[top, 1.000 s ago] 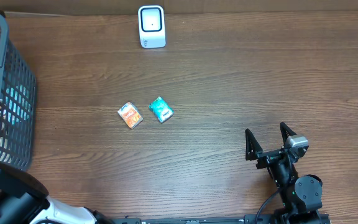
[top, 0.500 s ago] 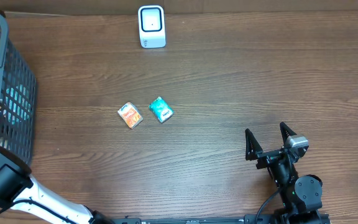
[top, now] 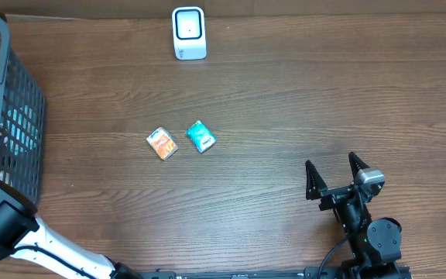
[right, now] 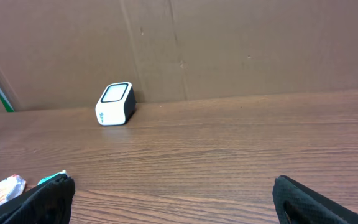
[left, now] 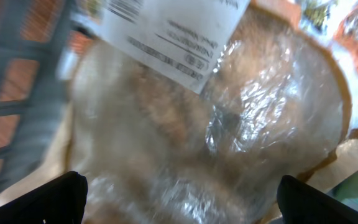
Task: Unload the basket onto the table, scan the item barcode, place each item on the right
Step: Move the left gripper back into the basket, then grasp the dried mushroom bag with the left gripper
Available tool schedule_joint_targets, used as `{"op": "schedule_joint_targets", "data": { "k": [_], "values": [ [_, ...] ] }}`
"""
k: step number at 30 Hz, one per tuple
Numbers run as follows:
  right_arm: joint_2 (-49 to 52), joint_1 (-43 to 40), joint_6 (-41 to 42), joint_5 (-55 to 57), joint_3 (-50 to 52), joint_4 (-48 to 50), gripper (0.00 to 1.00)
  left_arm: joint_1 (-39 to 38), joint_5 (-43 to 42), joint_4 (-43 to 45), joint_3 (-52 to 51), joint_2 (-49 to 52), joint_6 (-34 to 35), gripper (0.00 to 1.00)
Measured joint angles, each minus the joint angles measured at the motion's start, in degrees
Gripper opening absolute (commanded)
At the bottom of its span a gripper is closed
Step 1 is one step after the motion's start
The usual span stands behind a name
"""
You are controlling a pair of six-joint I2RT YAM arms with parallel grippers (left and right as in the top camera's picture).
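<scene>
Jaws on the left gripper (left: 182, 196) are spread all the way, gripping nothing, hanging right over a wrapped loaf (left: 216, 124) in the basket (left: 17, 93). Barcode label (left: 173, 31) is just past the fingertips. Right gripper (right: 173, 196) is wide open too, empty, scanner (right: 115, 104) well ahead to its left.

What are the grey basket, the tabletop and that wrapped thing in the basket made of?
The basket looks like matte grey plastic: moulded open lattice walls. The tabletop seems wood or wood-look laminate: brown grain streaks, slight sheen. The wrapped item is covered in clear glossy film, crinkled with glints, over something tan, perhaps bread; its white label looks like printed paper.
</scene>
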State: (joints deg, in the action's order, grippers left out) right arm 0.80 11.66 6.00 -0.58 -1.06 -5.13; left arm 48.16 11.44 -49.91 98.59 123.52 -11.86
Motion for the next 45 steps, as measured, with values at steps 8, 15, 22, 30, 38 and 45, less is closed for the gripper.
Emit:
{"op": "schedule_joint_targets", "data": {
  "k": [8, 15, 22, 30, 38, 45],
  "values": [
    [0.00, 0.00, 0.00, -0.02, 0.00, -0.02, 1.00, -0.07, -0.26, -0.72, 0.37, 1.75, -0.70, 0.51],
    [0.00, 0.00, -0.02, -0.04, 0.00, 0.00, 1.00, -0.04, 1.36, -1.14, 0.90, 2.05, -0.92, 0.13],
    [0.00, 0.00, 0.00, 0.00, 0.00, -0.02, 1.00, -0.07, 1.73, -1.70, 1.07, 2.05, -1.22, 0.04],
    [0.00, 0.00, 0.00, -0.02, 0.00, -0.02, 1.00, -0.13, 1.40, -5.05, 1.49, 1.33, -1.20, 0.04],
    [0.00, 0.00, -0.02, -0.04, 0.00, -0.02, 1.00, -0.57, -1.84, -4.50, 1.53, -8.46, 0.79, 0.04],
    [0.00, 0.00, 0.02, -0.02, 0.00, -0.02, 1.00, -0.94, -11.28, 0.50, 2.21, -25.44, 7.15, 0.04]
  ]
}}
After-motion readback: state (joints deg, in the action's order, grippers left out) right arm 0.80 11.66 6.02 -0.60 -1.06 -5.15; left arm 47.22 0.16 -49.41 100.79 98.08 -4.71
